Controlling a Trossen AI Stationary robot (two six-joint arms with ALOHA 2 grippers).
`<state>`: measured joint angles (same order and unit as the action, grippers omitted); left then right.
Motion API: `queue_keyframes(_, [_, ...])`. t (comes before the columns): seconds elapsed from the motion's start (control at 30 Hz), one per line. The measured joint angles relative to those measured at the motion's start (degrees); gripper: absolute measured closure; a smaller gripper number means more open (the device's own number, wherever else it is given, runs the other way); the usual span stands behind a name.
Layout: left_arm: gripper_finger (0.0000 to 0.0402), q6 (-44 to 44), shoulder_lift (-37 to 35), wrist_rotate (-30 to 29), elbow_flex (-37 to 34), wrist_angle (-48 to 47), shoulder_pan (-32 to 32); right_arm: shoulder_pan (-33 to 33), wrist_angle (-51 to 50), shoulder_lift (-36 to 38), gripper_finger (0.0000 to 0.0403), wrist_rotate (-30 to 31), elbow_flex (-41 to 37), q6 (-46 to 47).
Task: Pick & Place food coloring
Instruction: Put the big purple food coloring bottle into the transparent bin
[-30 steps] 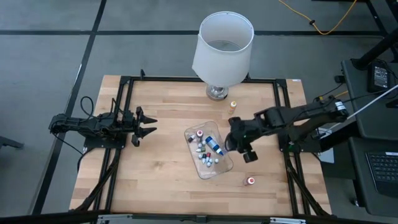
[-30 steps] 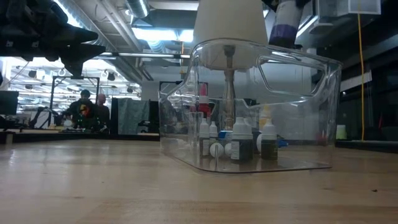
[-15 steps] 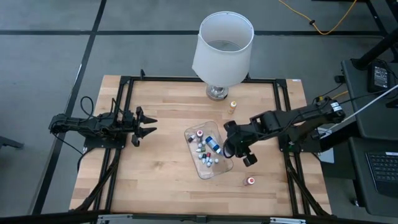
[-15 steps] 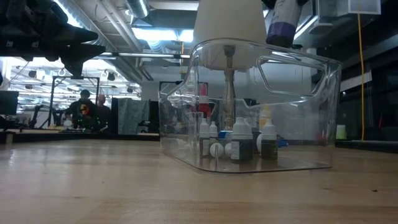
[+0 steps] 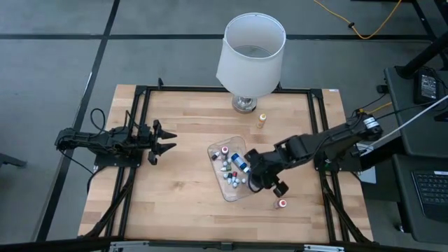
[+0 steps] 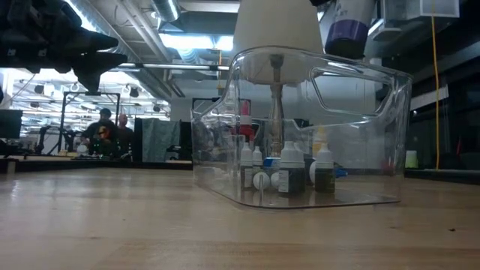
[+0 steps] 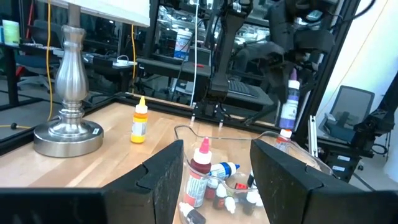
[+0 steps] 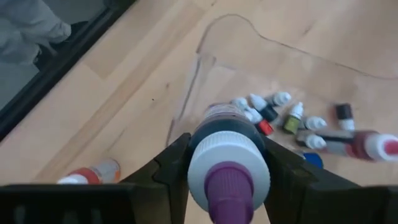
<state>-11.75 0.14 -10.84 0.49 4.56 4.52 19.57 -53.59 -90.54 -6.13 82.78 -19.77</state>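
High: right gripper [image 5: 260, 176] over the clear tray's [image 5: 253, 187] near edge; left gripper [image 5: 164, 140] far off, spread, idle.
Low: purple bottle [image 6: 346, 30] upright above tray.
R wrist: fingers pinch it, cap toward cam; tray w/ ~dozen bottles [image 8: 292, 118] directly beneath. Red-capped one [image 8: 93, 173] lies outside.

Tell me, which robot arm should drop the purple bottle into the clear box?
The right one. Its gripper already holds the purple bottle just above the clear tray. The left gripper waits open, empty, far over on the table's left side.
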Motion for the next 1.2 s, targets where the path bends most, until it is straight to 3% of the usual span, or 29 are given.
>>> queue_keyframes(1.2, [0.0219, 0.0, 0.0, 0.01, 0.0, -0.09, 0.01, 1.12, 1.19, -16.49, 0.0249, 1.72, -0.09, -4.71])
